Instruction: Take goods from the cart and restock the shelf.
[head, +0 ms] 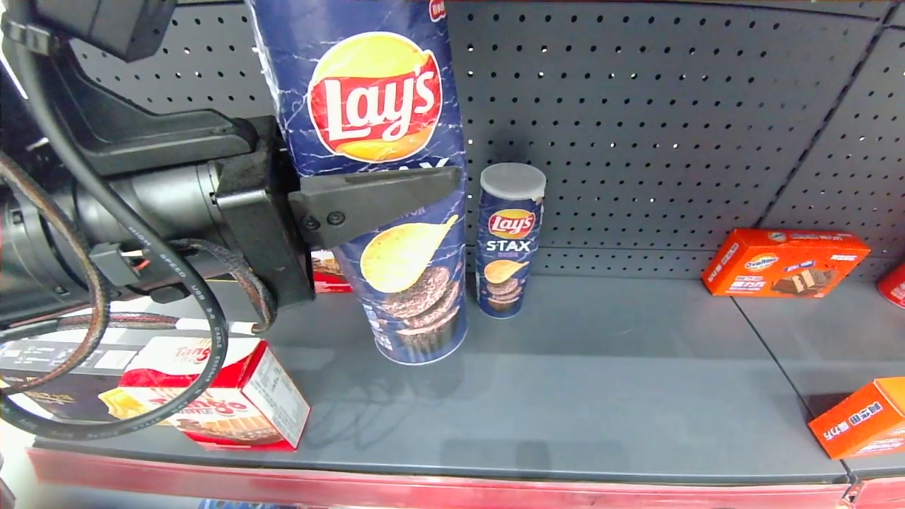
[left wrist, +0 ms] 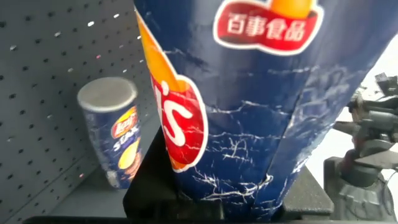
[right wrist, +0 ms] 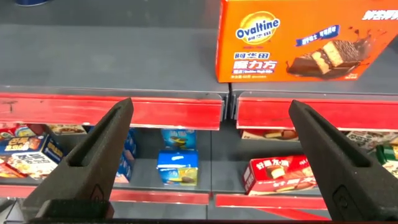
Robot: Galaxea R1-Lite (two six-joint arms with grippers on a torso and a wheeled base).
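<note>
A tall dark-blue chips can (head: 396, 212) is upright in my left gripper (head: 396, 199), which is shut on its middle from the left. The can's base is at the grey shelf (head: 601, 396); whether it touches the shelf I cannot tell. In the left wrist view the can (left wrist: 249, 112) fills the foreground. A second, matching chips can (head: 510, 240) (left wrist: 118, 130) with a grey lid stands just behind and to the right, near the pegboard back wall (head: 636, 106). My right gripper (right wrist: 211, 106) is open, in front of the red shelf edge (right wrist: 155, 112), with nothing between its fingers.
A red-and-white snack box (head: 226, 403) lies at the shelf's front left. Orange boxes sit at the back right (head: 785, 261) and front right (head: 859, 417). In the right wrist view an orange box (right wrist: 298, 40) stands on the shelf, with stocked lower shelves (right wrist: 180, 168) below.
</note>
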